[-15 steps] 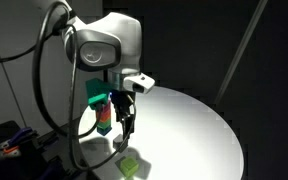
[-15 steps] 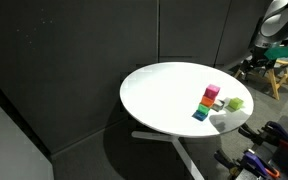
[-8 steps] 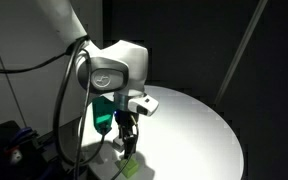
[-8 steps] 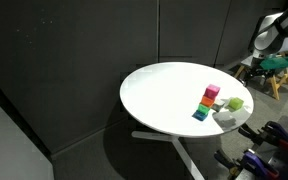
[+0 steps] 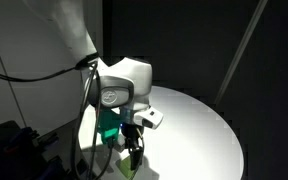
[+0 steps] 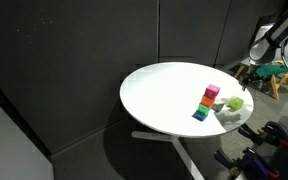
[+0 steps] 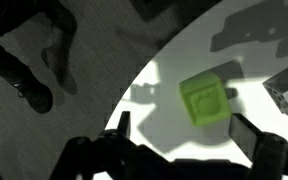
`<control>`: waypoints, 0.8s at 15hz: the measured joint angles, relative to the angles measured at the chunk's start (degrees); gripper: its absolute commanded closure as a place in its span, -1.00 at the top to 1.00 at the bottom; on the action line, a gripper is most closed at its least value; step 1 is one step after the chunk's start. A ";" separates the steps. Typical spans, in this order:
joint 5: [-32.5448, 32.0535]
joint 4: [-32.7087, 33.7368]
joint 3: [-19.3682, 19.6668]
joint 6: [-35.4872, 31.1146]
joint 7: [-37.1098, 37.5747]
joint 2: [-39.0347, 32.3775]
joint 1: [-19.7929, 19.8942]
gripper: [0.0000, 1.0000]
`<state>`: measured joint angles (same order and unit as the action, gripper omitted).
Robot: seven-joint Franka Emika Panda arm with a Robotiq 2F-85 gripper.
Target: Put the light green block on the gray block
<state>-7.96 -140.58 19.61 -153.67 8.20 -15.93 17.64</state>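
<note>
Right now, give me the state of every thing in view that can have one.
black two-fingered tool: open, holding nothing, over the white round table.
light green cube block: lying flat on the table, not gripped.
gray block: on the table beside the green one, partly out of the wrist view, nothing seen on it.
stack of coloured blocks: standing upright.

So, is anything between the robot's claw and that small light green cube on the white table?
Nothing. In the wrist view the stretch from the open gripper to the light green cube is bare, showing only white tabletop.
</note>
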 measured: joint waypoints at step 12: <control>4.17 3.26 -0.81 -0.39 -0.54 -4.89 -0.27 1.00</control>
<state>-3.80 -137.32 18.80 -154.06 7.66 -20.82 17.37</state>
